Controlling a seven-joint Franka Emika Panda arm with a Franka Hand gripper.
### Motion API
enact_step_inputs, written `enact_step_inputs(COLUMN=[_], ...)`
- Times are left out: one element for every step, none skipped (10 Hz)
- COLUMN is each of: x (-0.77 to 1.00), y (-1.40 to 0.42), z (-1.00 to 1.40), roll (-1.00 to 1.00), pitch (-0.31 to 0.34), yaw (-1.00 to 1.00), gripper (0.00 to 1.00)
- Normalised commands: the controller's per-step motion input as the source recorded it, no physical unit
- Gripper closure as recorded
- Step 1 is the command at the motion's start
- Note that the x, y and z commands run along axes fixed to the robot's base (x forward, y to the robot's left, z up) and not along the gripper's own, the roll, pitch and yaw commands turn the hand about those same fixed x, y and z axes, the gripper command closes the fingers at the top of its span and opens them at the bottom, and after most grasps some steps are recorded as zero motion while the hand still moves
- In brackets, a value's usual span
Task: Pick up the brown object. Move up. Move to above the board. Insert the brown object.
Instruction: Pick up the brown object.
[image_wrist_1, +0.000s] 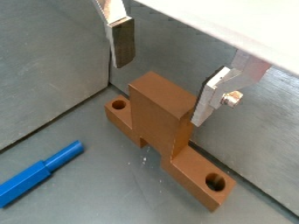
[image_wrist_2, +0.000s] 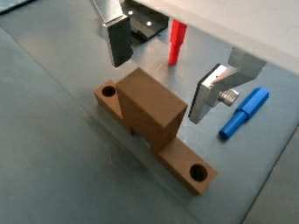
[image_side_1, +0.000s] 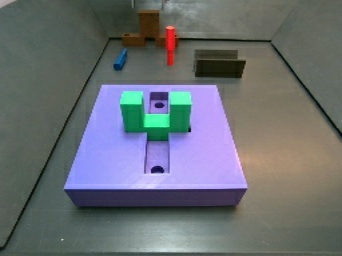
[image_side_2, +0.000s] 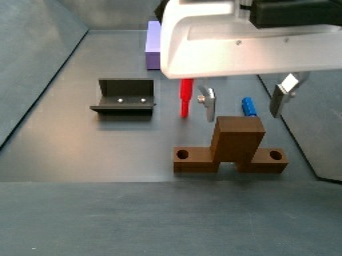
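Observation:
The brown object (image_wrist_1: 163, 131) is a flat bar with a hole at each end and a tall block in the middle. It lies on the grey floor and shows in both wrist views (image_wrist_2: 152, 114) and in both side views (image_side_2: 234, 148) (image_side_1: 144, 24). My gripper (image_wrist_1: 170, 70) is open just above it, with one finger on each side of the tall block and not touching it (image_wrist_2: 163, 68) (image_side_2: 246, 98). Nothing is held. The purple board (image_side_1: 158, 150) has a slot and carries a green piece (image_side_1: 156, 112).
A red peg (image_wrist_2: 177, 42) stands and a blue peg (image_wrist_2: 243, 111) lies just beyond the brown object. The dark fixture (image_side_2: 123, 97) stands to one side. Grey walls enclose the floor. The board's corner shows behind the arm (image_side_2: 154, 45).

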Motion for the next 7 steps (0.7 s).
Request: enact_step_inputs(x=[0.0, 0.0, 0.03, 0.02, 0.0, 0.0, 0.0], y=[0.17, 0.11, 0.0, 0.0, 0.0, 0.03, 0.01], z=[-0.19, -0.19, -0.32, -0.4, -0.37, -0.34, -0.34], roll=[0.0, 0.0, 0.0, 0.03, 0.03, 0.04, 0.04], pitch=[-0.036, -0.019, -0.044, -0.056, -0.044, -0.036, -0.034], yaw=[0.0, 0.0, 0.0, 0.0, 0.0, 0.0, 0.0], gripper=[0.0, 0.0, 0.0, 0.0, 0.0, 0.0, 0.0])
